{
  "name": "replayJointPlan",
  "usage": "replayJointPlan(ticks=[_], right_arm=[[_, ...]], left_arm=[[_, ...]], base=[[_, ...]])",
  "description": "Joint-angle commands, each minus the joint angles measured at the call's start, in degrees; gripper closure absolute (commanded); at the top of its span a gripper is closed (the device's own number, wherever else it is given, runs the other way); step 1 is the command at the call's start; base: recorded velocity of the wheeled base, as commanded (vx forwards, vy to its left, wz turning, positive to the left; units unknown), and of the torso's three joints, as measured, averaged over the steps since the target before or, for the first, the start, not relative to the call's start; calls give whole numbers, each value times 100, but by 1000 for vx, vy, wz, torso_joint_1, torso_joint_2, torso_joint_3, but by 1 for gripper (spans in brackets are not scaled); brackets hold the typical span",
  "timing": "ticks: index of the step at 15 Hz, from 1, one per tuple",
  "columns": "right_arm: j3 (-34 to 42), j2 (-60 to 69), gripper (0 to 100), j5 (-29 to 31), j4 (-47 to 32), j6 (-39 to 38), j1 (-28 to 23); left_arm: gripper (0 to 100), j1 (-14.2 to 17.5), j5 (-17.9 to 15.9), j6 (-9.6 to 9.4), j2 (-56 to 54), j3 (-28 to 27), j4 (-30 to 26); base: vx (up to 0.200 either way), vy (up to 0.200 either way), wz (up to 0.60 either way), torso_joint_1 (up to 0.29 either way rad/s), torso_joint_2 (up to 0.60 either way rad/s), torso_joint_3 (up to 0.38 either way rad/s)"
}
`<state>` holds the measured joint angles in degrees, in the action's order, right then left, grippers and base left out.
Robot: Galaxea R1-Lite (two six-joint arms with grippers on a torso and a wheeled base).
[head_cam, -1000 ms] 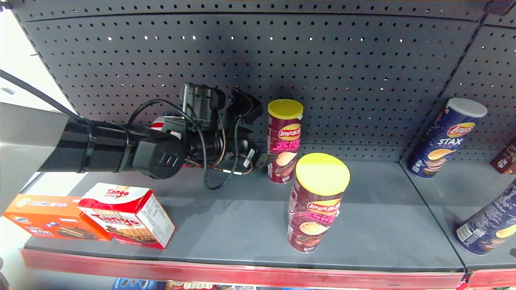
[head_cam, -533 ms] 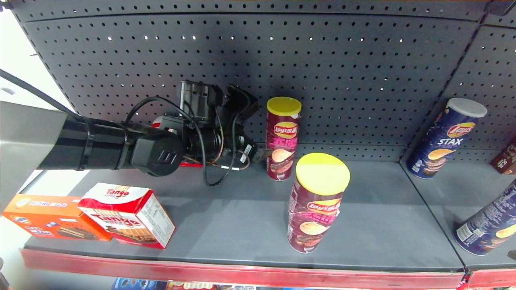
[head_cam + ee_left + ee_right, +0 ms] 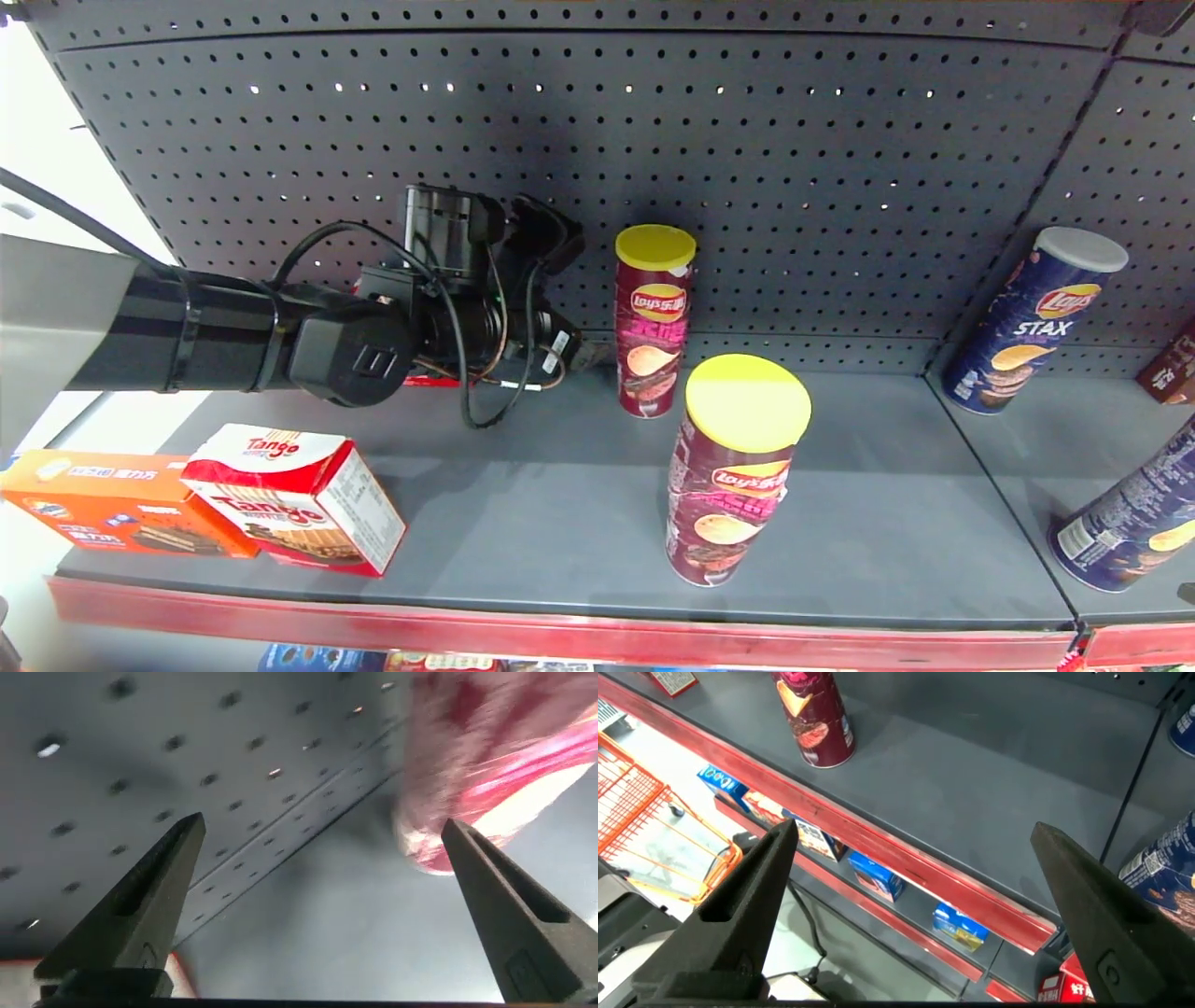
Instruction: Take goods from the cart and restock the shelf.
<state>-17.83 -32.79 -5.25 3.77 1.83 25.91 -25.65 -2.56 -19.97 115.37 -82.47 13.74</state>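
Observation:
A maroon chip can with a yellow lid (image 3: pixel 653 322) stands upright at the back of the grey shelf (image 3: pixel 523 504). My left gripper (image 3: pixel 597 353) is just to its left, open, with nothing between its fingers. From the left wrist the same can (image 3: pixel 495 775) lies beyond one fingertip of that gripper (image 3: pixel 322 826). A second maroon can (image 3: pixel 733 471) stands nearer the shelf's front edge, also seen in the right wrist view (image 3: pixel 814 719). My right gripper (image 3: pixel 915 835) hangs open and empty in front of the shelf's red edge. An orange wire cart (image 3: pixel 635 812) stands below.
A red-and-white wafer box (image 3: pixel 299 499) and an orange box (image 3: pixel 112 504) lie at the shelf's front left. Dark blue chip cans (image 3: pixel 1032 322) (image 3: pixel 1130 523) stand in the right bay behind a divider. A pegboard wall (image 3: pixel 794 168) backs the shelf. Packaged goods (image 3: pixel 873 873) fill lower shelves.
My left gripper has drawn back to the left, away from the back maroon can. The can was slightly tilted against the finger and now stands straight and free.

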Motion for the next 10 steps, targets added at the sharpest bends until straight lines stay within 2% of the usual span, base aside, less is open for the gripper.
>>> replayJointPlan(ticks=[1,10], right_arm=[[-1,19,0,-2,1,2,-7],[-1,62,0,7,-16,2,-15]], left_arm=[[0,78,54,-7,-32,12,6],[0,-10,89,10,337,-375,6]], base=[[0,0,0,0,0,0],[0,0,0,0,0,0]])
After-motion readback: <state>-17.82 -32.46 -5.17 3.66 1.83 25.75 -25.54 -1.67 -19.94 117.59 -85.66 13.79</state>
